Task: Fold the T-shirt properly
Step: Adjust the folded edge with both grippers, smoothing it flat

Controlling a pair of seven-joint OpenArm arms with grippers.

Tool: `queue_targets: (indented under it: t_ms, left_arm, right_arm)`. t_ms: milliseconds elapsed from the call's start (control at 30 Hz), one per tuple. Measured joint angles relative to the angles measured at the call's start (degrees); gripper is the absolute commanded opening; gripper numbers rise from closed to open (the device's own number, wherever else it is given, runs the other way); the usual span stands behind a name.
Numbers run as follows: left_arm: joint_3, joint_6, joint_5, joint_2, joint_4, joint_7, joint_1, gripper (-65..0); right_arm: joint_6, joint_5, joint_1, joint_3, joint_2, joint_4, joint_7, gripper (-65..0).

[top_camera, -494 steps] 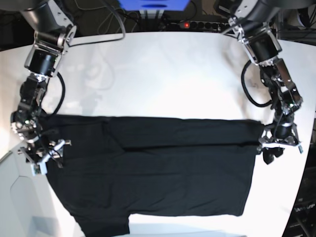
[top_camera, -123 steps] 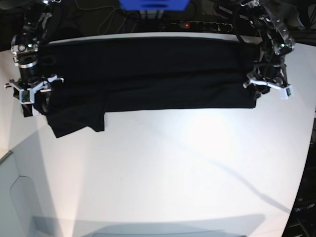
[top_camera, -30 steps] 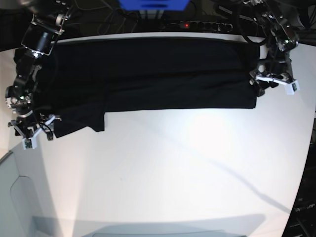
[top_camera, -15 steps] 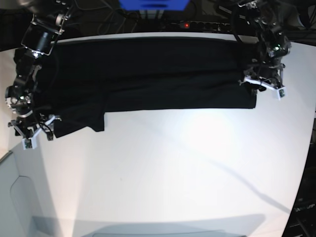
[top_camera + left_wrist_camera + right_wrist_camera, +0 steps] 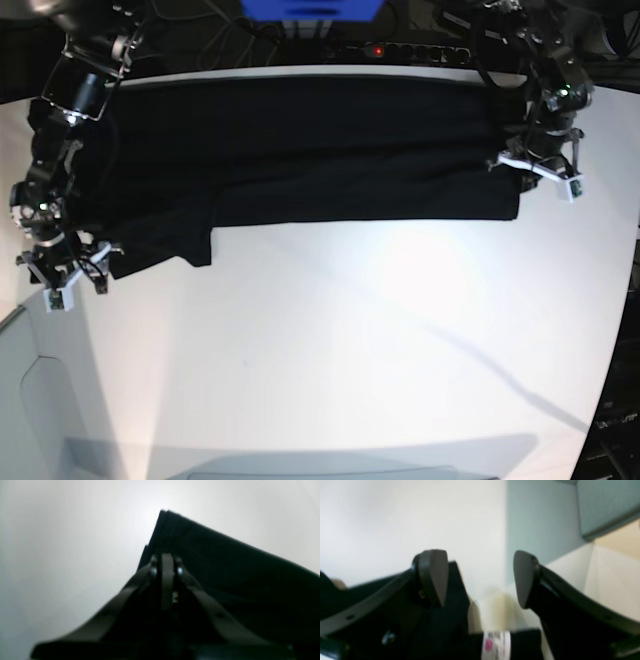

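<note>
One lengthwise fold done; left gripper (image 5: 536, 172) shut above the T-shirt (image 5: 300, 150) edge, right gripper (image 5: 68, 278) released beside its sleeve.

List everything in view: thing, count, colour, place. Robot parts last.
T-shirt: one, black, folded into a long band across the far side of the table, one sleeve hanging nearer at base-view left.
Table: one, white, bare over its near half.
Power strip: one, dark with a red light, behind the table's far edge.
Blue object: one, top centre, behind the table.
Left gripper: one, black, shut above the T-shirt's edge at base-view right.
Right gripper: one, black, open, by the sleeve.
</note>
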Motion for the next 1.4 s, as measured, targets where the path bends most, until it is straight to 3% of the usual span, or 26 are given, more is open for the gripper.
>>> queue_targets:
  t_ms: [767,900,1100,1400]
  left_arm:
    - [-0.04,-0.13,-0.28,0.02,2.27,-0.22,0.28,-64.9]
    - [-0.04,-0.13,-0.28,0.02,2.27,-0.24,0.28,-64.9]
    - [-2.01,-0.13,-0.28,0.02,2.27,-0.04,0.13,-64.9]
    - [-2.6,-0.22,-0.35,0.04,2.21,-0.04,0.13,-64.9]
  right_arm:
    - [-0.02,0.28,-0.59,-6.32,1.73,-9.57,0.85,-24.0]
    - [-0.02,0.66,-0.68,-6.34,1.73,-9.57,0.85,-33.2]
    - [0.0,0.15,-0.87,-6.27,1.7,-8.15,-0.07,-65.0]
    - [0.02,-0.48,-7.93,-6.01,2.25,9.49,-0.28,-65.0]
